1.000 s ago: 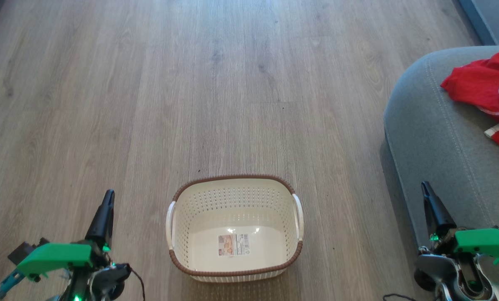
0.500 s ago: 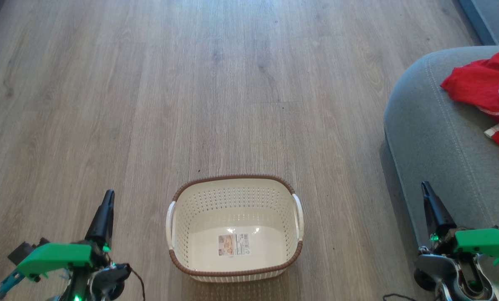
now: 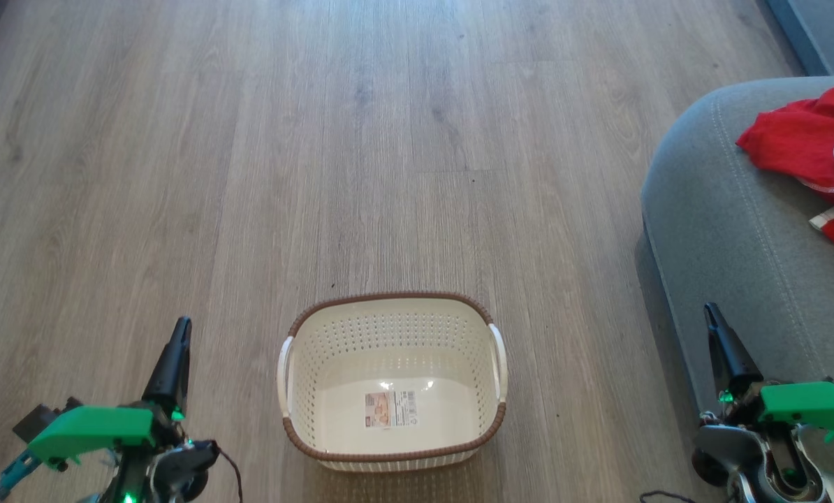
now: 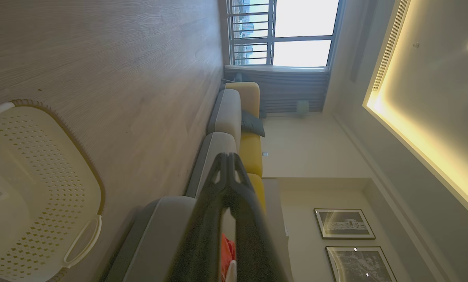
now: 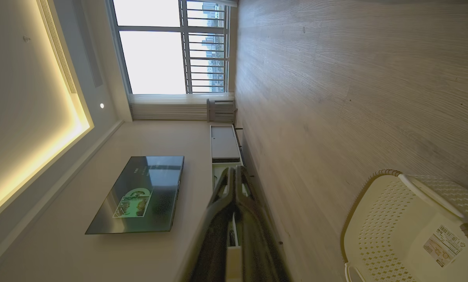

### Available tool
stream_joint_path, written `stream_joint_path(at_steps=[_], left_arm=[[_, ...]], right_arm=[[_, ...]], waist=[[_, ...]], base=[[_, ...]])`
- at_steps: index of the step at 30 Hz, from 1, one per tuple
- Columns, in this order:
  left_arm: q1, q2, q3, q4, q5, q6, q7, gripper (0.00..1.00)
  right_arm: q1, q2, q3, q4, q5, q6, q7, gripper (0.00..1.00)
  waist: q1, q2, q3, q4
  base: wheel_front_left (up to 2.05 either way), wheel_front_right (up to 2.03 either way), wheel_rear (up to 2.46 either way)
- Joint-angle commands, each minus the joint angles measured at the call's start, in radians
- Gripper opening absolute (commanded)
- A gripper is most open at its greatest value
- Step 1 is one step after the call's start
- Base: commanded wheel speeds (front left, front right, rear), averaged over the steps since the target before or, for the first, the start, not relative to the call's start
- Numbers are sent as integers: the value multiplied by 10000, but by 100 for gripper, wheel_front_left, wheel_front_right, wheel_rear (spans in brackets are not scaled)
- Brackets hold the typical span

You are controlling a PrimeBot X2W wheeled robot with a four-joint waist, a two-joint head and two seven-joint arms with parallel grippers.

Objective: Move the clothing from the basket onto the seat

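Basket [image 3: 389,334] on pale plank floor [image 3: 319,140]

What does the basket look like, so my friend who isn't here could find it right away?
Look at the big wooden floor, left of the grey seat. The basket stands there: cream plastic full of little holes, with a brown rim, two white handles and a sticker inside. It is empty, while the red clothing lies on the seat.
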Motion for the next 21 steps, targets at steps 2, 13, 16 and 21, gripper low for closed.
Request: stream_joint_path(at_steps=[2, 13, 16, 21], left_arm=[[-479, 77, 355, -334, -64, -19, 73, 0], [-479, 77, 355, -334, -64, -19, 73, 0], [-479, 77, 355, -335, -64, -19, 73, 0], [-479, 77, 355, -335, -65, -19, 73, 0]], right_arm=[[-556, -39, 168, -389, 60, 81, 44, 0], [-556, -39, 169, -389, 61, 81, 44, 0], [-556, -39, 169, -389, 61, 81, 44, 0], [-556, -39, 169, -389, 61, 81, 44, 0]], waist=[[0, 0, 0, 0], [0, 0, 0, 0], [0, 0, 0, 0], [0, 0, 0, 0]], base=[[0, 0, 0], [0, 0, 0], [0, 0, 0], [0, 0, 0]])
